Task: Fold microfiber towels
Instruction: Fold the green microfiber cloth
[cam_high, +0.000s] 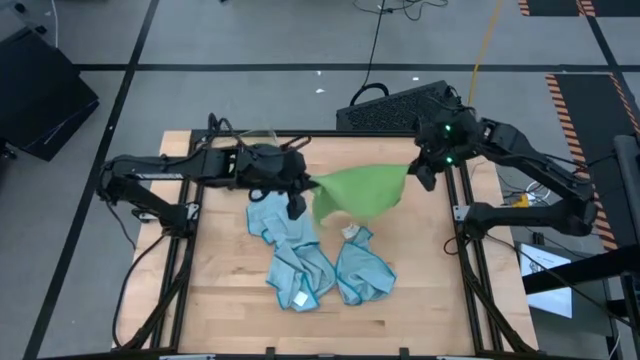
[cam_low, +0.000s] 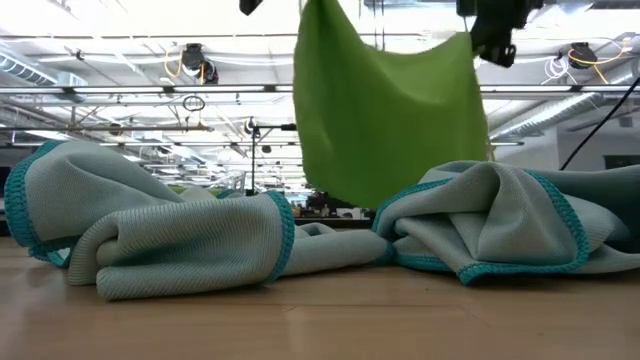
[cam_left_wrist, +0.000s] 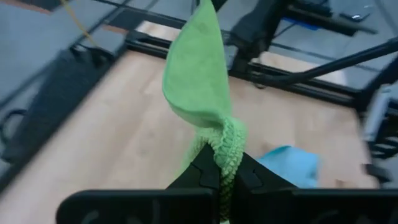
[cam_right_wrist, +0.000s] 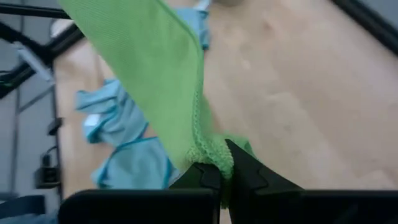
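The left gripper (cam_high: 300, 186) is closed on one corner of a lime green microfiber towel (cam_high: 358, 190), and the right gripper (cam_high: 420, 172) is closed on the opposite corner, so that the cloth is held stretched between the two, lifted clear of the bench near its far edge. In the left wrist view the stitched hem is seen pinched and bunched between the fingers (cam_left_wrist: 219, 177), and in the right wrist view the hem is likewise gathered between the fingers (cam_right_wrist: 219, 168). The towel is judged to be light, soft and limp: it sags in the middle and hangs down in the low view, so it will drape and crease freely and is best taken by its corners or along the hemmed edge, where the stitching gives the firmest hold. Below and nearer the front edge, light blue towels (cam_high: 300, 262) with teal hems are lying crumpled in a loose heap around the middle of the bench, two small white tags (cam_high: 301, 298) being visible. These are judged not to stand in the way, since enough bare wood is left for the green cloth to be laid flat. A black mesh object (cam_high: 392, 108) is seen just beyond the far edge.
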